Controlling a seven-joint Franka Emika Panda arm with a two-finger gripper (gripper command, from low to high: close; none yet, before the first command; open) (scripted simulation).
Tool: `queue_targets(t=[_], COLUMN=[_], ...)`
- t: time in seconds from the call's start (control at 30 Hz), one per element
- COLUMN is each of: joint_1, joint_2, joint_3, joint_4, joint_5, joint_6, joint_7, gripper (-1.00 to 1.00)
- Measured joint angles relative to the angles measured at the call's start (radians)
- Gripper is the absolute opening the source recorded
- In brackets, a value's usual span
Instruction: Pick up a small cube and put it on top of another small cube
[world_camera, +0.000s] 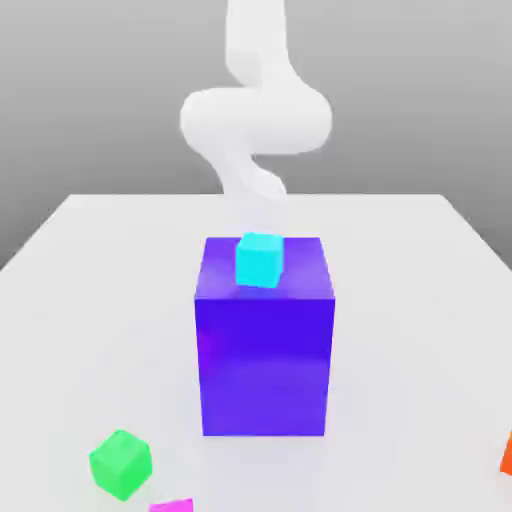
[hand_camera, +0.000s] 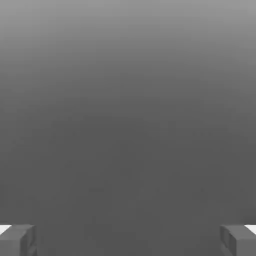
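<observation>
While the claw (hand_camera: 128, 241) gapes empty, the magenta cube (world_camera: 172, 506) lies on the table (world_camera: 100, 260).

Five blocks stand on one white bench (world_camera: 90, 260): one big blue block (world_camera: 265, 350), one small cyan cube (world_camera: 260, 259) on top of it, one small green cube (world_camera: 120, 464), one small pink cube (world_camera: 172, 506) cut by the picture's edge, and one orange cube (world_camera: 507, 455), also cut off. One white arm (world_camera: 255, 115), with two grey fingers (hand_camera: 17, 240) set wide apart
</observation>
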Motion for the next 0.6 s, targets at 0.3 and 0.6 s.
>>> queue_targets(t=[0.3,0.6], joint_1=[0.043,0.047], joint_2=[0.332,0.659], joint_3=[-0.083,-0.130], joint_4=[0.017,0.034], joint_5=[0.048,0.113], joint_6=[0.089,0.176], joint_7=[-0.135,-0.281], gripper=[0.00,0.00])
